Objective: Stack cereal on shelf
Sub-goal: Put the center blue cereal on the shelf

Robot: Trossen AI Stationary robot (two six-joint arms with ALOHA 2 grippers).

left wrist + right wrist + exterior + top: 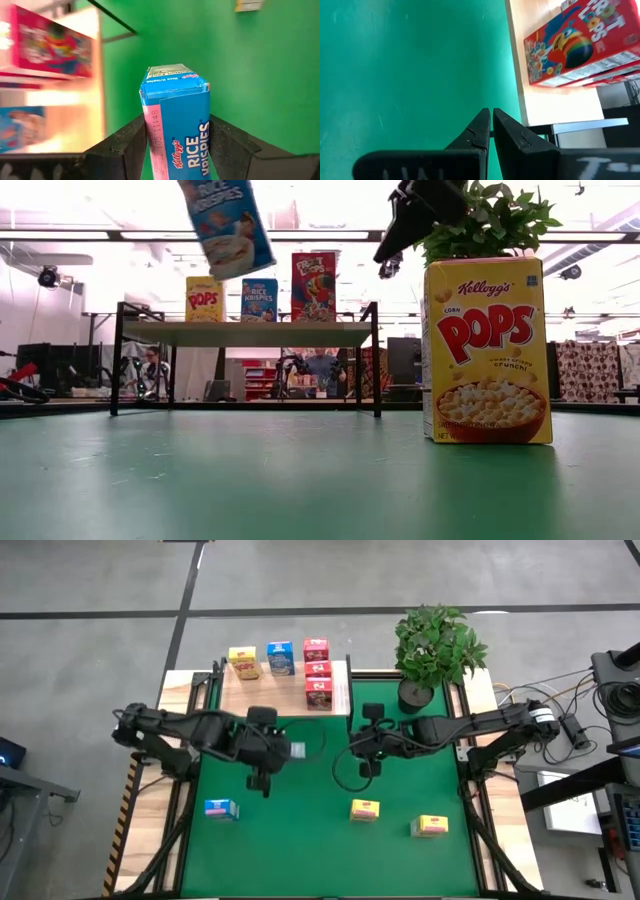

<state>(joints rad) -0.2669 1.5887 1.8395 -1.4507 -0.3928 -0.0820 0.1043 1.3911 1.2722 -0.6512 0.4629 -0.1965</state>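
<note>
Gripping a blue cereal box [175, 125] above the green surface [300, 830] near the shelf [285, 692], left gripper [268, 752] jaws clamping its sides, box bottom being cut off, right gripper [489, 130] jaws pressing together, empty.

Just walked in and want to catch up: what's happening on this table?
The left gripper holds a blue cereal box in the air above the green mat. The right gripper hovers shut and empty near the shelf, which already carries red, blue and yellow boxes. One blue and two yellow boxes wait on the mat.
</note>
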